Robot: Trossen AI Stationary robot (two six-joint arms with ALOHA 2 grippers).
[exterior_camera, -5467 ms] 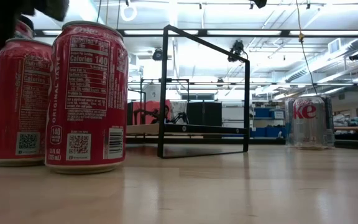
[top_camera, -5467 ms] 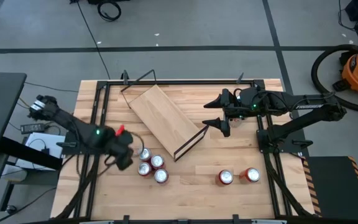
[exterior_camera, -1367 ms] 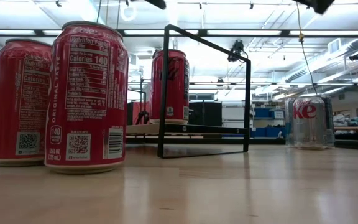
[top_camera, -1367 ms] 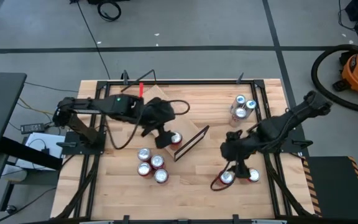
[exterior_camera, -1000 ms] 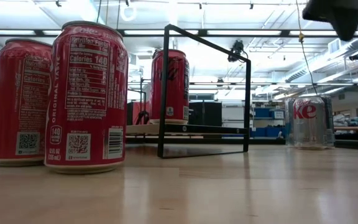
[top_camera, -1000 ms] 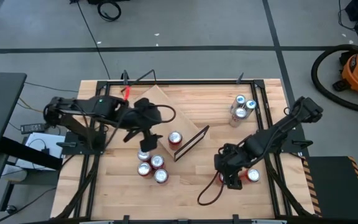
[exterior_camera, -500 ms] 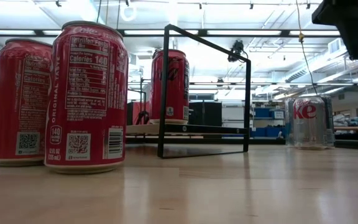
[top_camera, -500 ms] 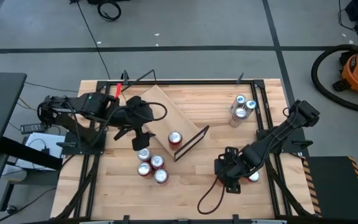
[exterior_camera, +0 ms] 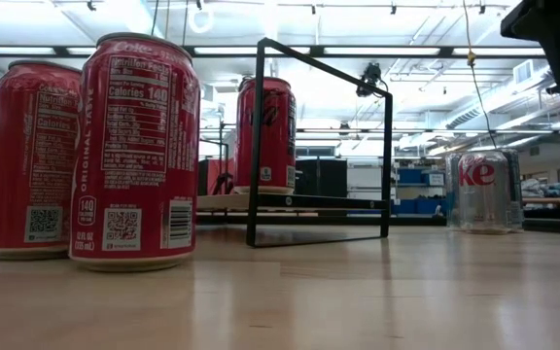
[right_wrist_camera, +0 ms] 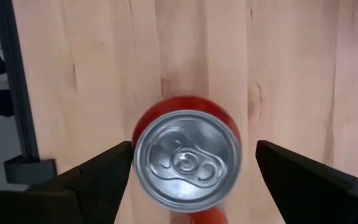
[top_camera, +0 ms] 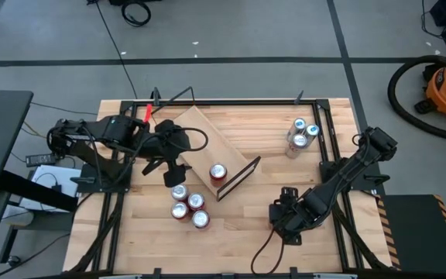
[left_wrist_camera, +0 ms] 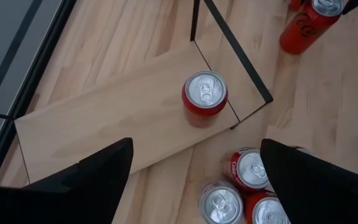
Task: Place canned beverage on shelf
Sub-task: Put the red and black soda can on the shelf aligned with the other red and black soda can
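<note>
The shelf (top_camera: 200, 141) is a light-wood plank lying slantwise on the table, with a black wire frame (top_camera: 238, 177) at its near end. One red can (top_camera: 218, 172) stands upright on the plank close to that frame, and shows too in the left wrist view (left_wrist_camera: 204, 96). My left gripper (top_camera: 170, 174) hangs open above the plank's left side, clear of everything. My right gripper (top_camera: 289, 221) is open near the table's near right, pointing down over another red can (right_wrist_camera: 187, 158). Its fingers stand on either side of that can's top. In the high view this can is hidden under the arm.
Four red cans (top_camera: 188, 205) stand in a cluster near the shelf's near end. A few silver cans (top_camera: 300, 133) stand at the far right. In the low view, red cans (exterior_camera: 134, 151) fill the left and a silver can (exterior_camera: 484, 190) stands farther back. A black frame (top_camera: 122, 155) edges the table.
My left gripper has drawn back a little toward the table's left edge, away from the can on the shelf, then kept still. My right gripper has moved toward the near edge and sunk over the red can, now covering it in the high view. A red can now stands on the shelf that was not there before.
</note>
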